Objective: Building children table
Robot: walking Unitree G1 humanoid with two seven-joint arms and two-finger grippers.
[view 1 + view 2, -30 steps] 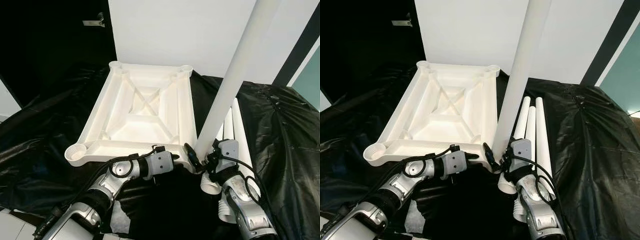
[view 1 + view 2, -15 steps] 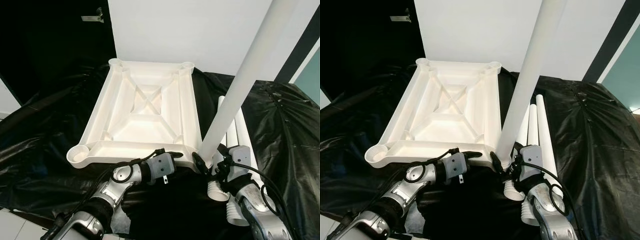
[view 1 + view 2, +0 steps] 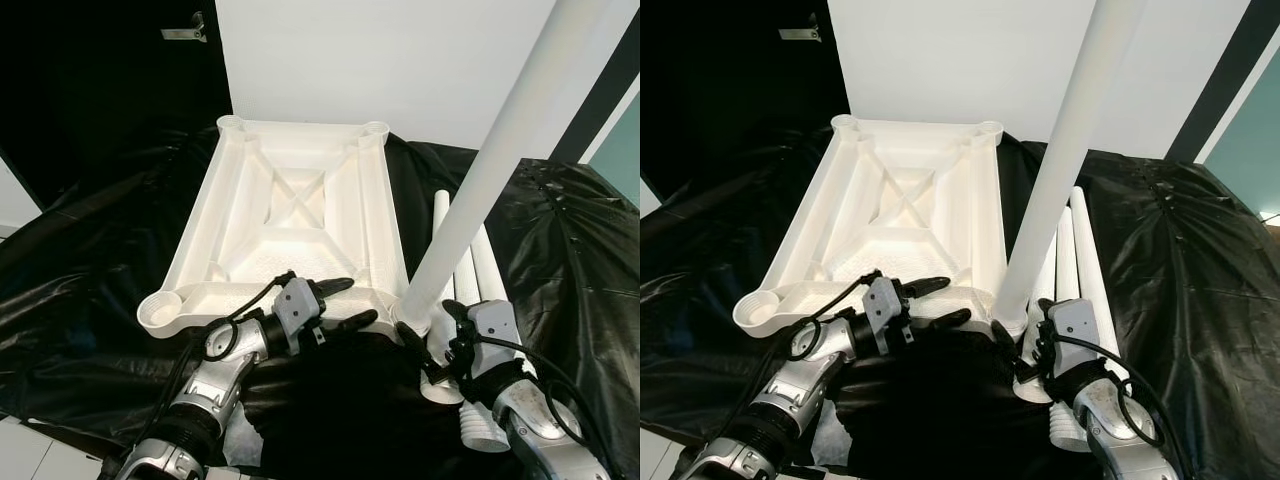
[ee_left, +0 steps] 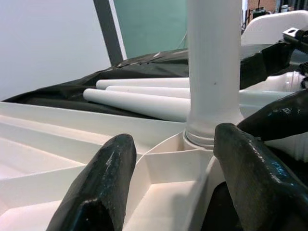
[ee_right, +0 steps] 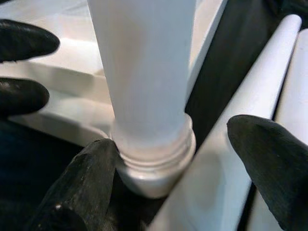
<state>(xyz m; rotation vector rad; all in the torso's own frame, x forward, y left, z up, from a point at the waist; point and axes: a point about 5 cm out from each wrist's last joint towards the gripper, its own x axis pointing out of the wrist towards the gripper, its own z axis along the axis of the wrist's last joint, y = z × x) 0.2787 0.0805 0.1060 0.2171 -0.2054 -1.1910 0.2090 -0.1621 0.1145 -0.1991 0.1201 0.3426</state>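
Leg [image 3: 497,165] stands in the near right corner socket of the upturned tabletop [image 3: 290,235] — threads just seated. My right claw [image 3: 432,335] gapes wide around its base; left claw [image 3: 345,303] open over the rim. Keep it plumb, twist gently.

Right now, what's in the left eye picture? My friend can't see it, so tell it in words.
A tall white table leg stands in the near right corner socket of an upside-down white tabletop on black sheeting. The right gripper, open, sits at the leg's base; the left gripper, open, is at the tabletop's near edge. Spare legs lie alongside.
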